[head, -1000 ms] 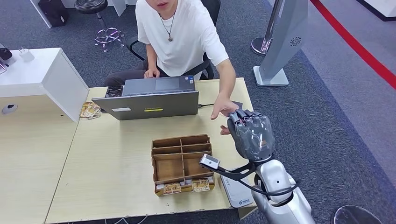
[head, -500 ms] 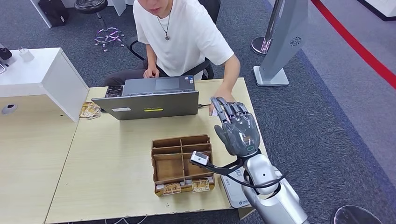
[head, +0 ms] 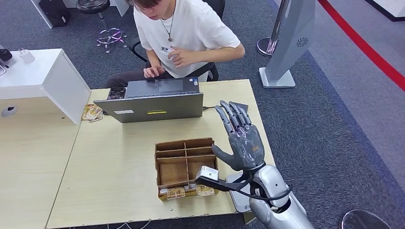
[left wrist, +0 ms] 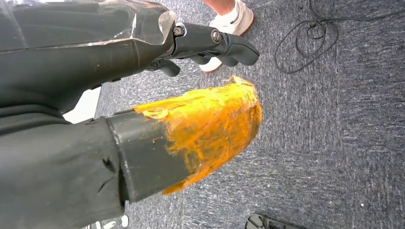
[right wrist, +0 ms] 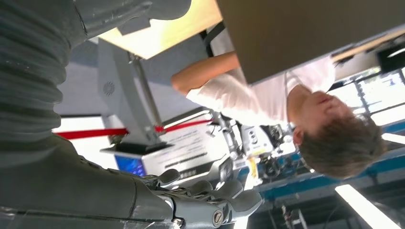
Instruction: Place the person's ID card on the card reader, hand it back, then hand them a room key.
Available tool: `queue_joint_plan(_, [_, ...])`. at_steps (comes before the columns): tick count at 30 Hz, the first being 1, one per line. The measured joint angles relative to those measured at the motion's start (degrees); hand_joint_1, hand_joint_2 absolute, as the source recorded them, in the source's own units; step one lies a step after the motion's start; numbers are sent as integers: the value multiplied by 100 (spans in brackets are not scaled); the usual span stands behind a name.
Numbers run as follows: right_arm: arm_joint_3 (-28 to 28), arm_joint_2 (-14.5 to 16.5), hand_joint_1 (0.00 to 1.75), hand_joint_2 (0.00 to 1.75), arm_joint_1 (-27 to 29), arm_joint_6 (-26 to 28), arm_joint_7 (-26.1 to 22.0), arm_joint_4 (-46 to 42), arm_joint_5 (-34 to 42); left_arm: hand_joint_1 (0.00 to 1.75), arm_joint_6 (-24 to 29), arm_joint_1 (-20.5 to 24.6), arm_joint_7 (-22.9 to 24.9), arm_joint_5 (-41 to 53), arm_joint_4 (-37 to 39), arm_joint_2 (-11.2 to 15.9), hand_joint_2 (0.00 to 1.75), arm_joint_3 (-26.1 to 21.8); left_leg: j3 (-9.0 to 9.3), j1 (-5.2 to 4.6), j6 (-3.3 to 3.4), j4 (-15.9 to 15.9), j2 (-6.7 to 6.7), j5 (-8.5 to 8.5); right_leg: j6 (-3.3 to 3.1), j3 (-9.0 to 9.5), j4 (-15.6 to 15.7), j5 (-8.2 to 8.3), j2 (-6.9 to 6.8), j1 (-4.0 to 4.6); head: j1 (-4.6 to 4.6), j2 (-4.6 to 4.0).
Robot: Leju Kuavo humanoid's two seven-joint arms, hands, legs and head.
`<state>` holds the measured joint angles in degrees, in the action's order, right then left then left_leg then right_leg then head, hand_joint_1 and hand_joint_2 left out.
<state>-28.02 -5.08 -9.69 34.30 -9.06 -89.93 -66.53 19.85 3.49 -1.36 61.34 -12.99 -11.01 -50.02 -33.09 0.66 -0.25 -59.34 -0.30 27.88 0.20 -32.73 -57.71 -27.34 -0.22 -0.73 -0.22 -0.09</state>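
Note:
My right hand [head: 241, 138] hovers over the table's right side, beside the wooden organizer [head: 185, 162], with its fingers spread and nothing in it. In the right wrist view the hand's fingers [right wrist: 205, 210] point toward the seated person [right wrist: 267, 100]. That person [head: 184, 33] holds both hands near the chest, one hand [head: 179, 56] seeming to hold a small card. The white card reader [head: 240, 196] lies at the table's front right edge, partly under my forearm. Key cards [head: 191, 192] stand in the organizer's front slot. My left hand [left wrist: 191, 124] hangs over the carpet, holding nothing, its fingers apart.
A grey laptop [head: 153, 102] stands open at the far side of the table [head: 119, 157], its cable running right. A dark flat pad [head: 242, 106] lies just beyond my fingertips. A white counter [head: 43, 76] stands at left, and a grey kiosk base [head: 277, 78] at right.
The person's arm left the table's right side and drew back to the chest. My right hand uncurled, spread its fingers and drew back a little toward me.

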Motion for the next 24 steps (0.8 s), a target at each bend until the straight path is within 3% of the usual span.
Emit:
queue_joint_plan(8, [-194, -239, 0, 175, 251, -537, -462, -410, 760, 0, 14, 1, -68, -14, -1, 26, 0, -51, 0, 0, 0, 0, 0, 0, 0, 0, 0, 0, 0, 0, -1, 0])
queue_joint_plan(24, [-462, -338, 0, 175, 249, -730, -600, -480, 761, 0, 75, 1, -54, -126, 0, 48, 0, -195, -1, 0, 0, 0, 1, 0, 0, 0, 0, 0, 1, 0, -1, 0])
